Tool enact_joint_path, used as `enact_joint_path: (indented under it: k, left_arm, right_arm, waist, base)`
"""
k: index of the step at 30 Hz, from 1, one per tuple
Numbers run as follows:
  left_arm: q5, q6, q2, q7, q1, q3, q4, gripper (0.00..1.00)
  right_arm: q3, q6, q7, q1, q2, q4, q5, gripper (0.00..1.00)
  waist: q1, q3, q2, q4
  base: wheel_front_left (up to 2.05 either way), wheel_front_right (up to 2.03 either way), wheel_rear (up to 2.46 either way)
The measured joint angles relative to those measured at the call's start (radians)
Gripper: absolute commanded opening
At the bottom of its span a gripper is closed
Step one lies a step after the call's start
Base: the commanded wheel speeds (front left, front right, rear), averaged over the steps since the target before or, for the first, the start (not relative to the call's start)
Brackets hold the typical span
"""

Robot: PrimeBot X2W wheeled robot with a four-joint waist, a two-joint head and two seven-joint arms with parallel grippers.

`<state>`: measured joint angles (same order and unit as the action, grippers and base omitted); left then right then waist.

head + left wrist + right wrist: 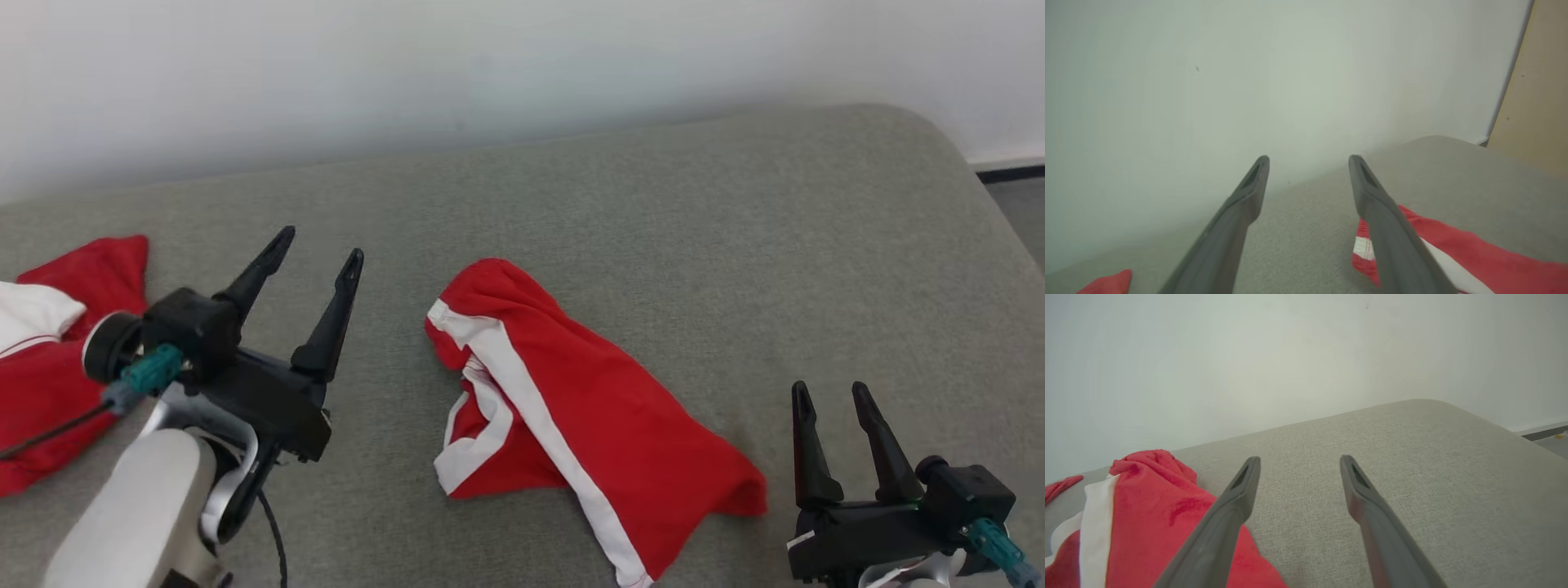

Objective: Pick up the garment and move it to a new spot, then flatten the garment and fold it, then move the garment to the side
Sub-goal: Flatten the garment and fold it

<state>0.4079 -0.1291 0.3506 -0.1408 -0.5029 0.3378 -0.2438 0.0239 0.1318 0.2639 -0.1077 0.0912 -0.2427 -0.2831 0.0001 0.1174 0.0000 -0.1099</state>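
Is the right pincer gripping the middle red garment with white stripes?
No, the right pincer stands open and empty beside the crumpled red garment with white stripes.

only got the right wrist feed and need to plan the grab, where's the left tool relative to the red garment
observer: The left tool is open, left of the red garment, not touching it.
operator: anything else lying around
observer: A second red and white garment lies at the far left, partly behind the left tool's wrist.
operator: is my right tool touching the cloth
observer: No, the right tool is open, apart from the garment's lower right corner.
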Motion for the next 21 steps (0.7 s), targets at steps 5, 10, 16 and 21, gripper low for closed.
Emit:
enact_joint_path:
  k: [5, 10, 16, 21]
  left_arm:
    - [0.202, -0.001, 0.166, 0.127, -0.131, 0.207, 0.005, 1.0]
    - [0.292, -0.002, 0.241, 0.179, -0.228, 0.372, -0.03, 1.0]
    - [0.381, -0.002, 0.276, 0.194, -0.299, 0.532, -0.118, 1.0]
    - [0.456, -0.002, 0.309, 0.205, -0.322, 0.624, -0.19, 1.0]
  right_arm:
    - [0.0, 0.0, 0.0, -0.012, -0.016, -0.005, -0.012, 1.0]
    - [0.006, 0.0, 0.0, -0.023, -0.023, -0.008, -0.016, 1.0]
    - [0.008, 0.0, 0.0, -0.047, -0.029, -0.009, -0.023, 1.0]
    - [0.008, 0.0, 0.0, -0.055, -0.032, -0.012, -0.025, 1.0]
  waist:
    - [0.0, 0.031, 0.0, -0.066]
    - [0.0, 0.064, 0.0001, -0.126]
    - [0.0001, 0.098, 0.0001, -0.191]
    - [0.0001, 0.116, 0.0001, -0.236]
  base:
    - [0.0, 0.0, 0.0]
    - [0.0, 0.0, 0.0]
    - [0.0, 0.0, 0.0]
    - [0.0, 0.0, 0.0]
